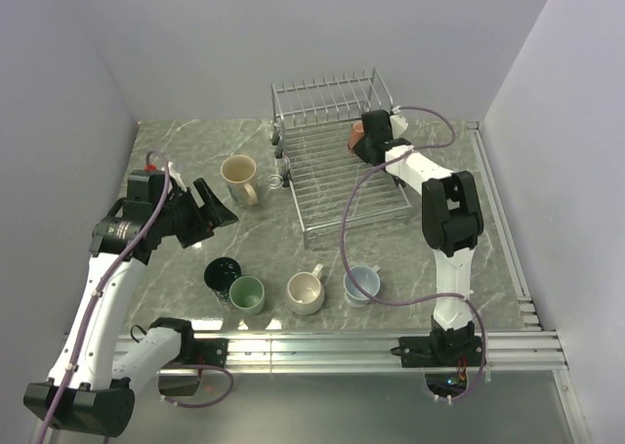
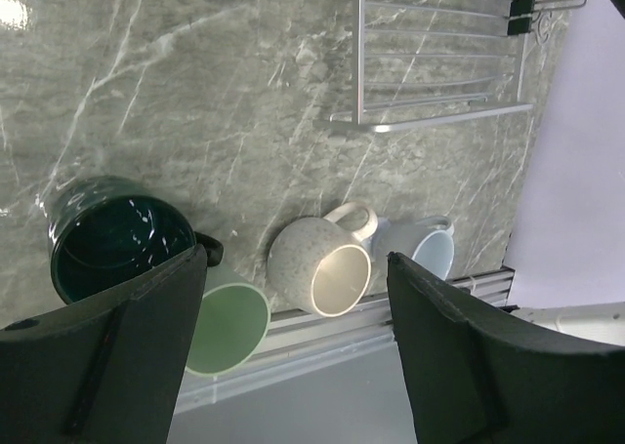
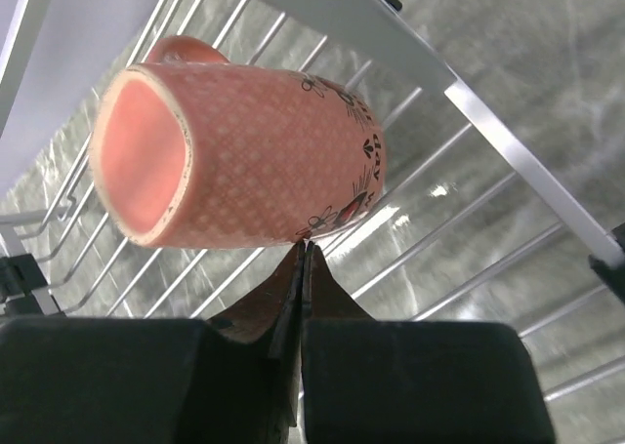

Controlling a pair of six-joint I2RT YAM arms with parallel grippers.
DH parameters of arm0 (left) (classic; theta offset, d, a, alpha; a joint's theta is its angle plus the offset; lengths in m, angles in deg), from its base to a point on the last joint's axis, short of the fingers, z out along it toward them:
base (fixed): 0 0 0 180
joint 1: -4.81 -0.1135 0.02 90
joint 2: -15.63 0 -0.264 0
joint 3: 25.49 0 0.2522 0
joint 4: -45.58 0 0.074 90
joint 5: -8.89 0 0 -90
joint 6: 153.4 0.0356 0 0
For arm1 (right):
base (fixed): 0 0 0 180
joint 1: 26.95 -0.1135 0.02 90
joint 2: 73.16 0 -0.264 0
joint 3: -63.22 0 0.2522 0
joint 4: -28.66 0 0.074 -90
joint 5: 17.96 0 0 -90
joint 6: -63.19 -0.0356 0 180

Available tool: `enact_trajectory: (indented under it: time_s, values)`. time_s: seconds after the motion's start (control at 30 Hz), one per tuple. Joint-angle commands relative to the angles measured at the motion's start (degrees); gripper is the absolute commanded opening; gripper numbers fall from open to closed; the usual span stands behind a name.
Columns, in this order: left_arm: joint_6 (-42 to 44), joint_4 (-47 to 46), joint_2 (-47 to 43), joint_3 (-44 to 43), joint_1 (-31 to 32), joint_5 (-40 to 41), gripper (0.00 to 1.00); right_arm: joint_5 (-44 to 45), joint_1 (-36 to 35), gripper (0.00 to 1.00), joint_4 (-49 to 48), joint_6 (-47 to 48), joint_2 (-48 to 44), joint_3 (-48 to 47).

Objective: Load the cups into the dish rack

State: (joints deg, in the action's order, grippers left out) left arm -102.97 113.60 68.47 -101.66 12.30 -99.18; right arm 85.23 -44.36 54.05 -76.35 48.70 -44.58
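1. We see the reddish-brown mug [image 3: 264, 151] standing upside down on the dish rack [image 1: 324, 176]. In the right wrist view its long axis runs left to right, with the base toward the left edge, the mouth to the right and the handle at the upper left.
2. In the top view it sits at the rack's upper right, near the upright tines and the right rim. Bare grid wires spread toward the lower left of it.
3. The right gripper [image 3: 304, 254] has its jaws pressed together with nothing between them. Its tips are at the mug's lower wall, though we cannot tell if they touch it.
4. The left gripper [image 2: 298, 259] is spread wide and holds nothing, above the table [image 1: 176, 141] at the left.
5. The tall cream mug [image 1: 239, 181] stands upright just left of the rack. The dark teal mug [image 1: 223, 272], light green mug [image 1: 247, 295], beige mug [image 1: 305, 293] and pale blue-white mug [image 1: 360, 286] line the lower centre, mouths up, near the table's front edge.
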Motion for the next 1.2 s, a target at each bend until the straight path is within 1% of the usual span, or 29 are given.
enact_trajectory:
  time_s: [0.0,0.07,0.13,0.17,0.2,0.27,0.3,0.33,0.37,0.4,0.57,0.73,0.77,0.87,1.0,1.17]
  values:
    - [1.16,1.37,-1.42,-1.57,0.16,1.01,0.8,0.96,0.53,0.0,-1.88,-1.52,1.36,-3.26]
    - [1.16,1.29,-1.6,-1.05,0.16,1.19,0.8,-0.44,0.45,0.0,-3.02,-1.18,0.05,-2.12]
    - [0.73,1.03,-1.69,-0.69,0.16,1.54,0.8,-2.37,0.36,0.0,-5.3,-0.65,-1.71,1.21]
    - [0.46,0.15,-1.95,-0.26,0.16,2.59,0.8,-3.08,0.45,0.02,-6.09,-0.12,-2.67,2.71]
    - [0.03,-0.73,-2.12,0.01,0.16,2.94,0.81,-3.87,0.45,0.14,-7.32,0.23,-5.03,5.68]
    - [-0.42,-2.48,-1.69,0.45,0.16,3.82,0.82,-5.19,0.45,0.33,-8.29,2.15,-9.51,8.68]
    - [-0.68,-3.1,-1.34,0.54,0.16,5.13,0.84,-5.54,0.45,0.51,-8.56,2.77,-11.28,11.83]
    - [-0.77,-3.72,-0.9,0.71,0.16,5.67,0.85,-5.81,0.36,0.57,-8.82,3.39,-13.12,13.43]
    - [-0.68,-5.2,0.15,0.8,0.16,6.19,0.86,-6.42,0.36,0.62,-8.91,4.88,-16.88,16.49]
    - [-0.59,-6.09,0.85,0.98,0.16,6.81,0.87,-6.6,0.45,0.67,-8.13,5.67,-18.75,17.65]
    - [-0.77,-10.84,7.27,0.72,0.16,9.53,0.88,-9.23,0.45,0.7,-5.49,9.71,-31.65,24.51]
    - [-1.12,-14.87,15.69,-0.25,0.07,14.63,0.86,-11.43,0.45,0.71,2.15,10.78,-40.9,28.64]
    - [-1.64,-15.84,16.85,-0.69,0.07,14.64,0.86,-11.69,0.45,0.7,2.77,10.95,-43.87,29.95]
    - [-2.0,-20.33,21.42,-2.71,0.16,13.41,0.84,-12.84,0.36,0.71,6.18,12.0,-48.46,30.93]
    - [-1.39,-21.74,27.22,-7.36,0.07,15.42,0.84,-12.32,0.36,0.71,11.56,14.47,-50.67,28.48]
    - [-0.68,-23.15,32.67,-12.29,0.07,16.48,0.83,-13.01,0.45,0.7,13.94,14.91,-52.34,27.5]
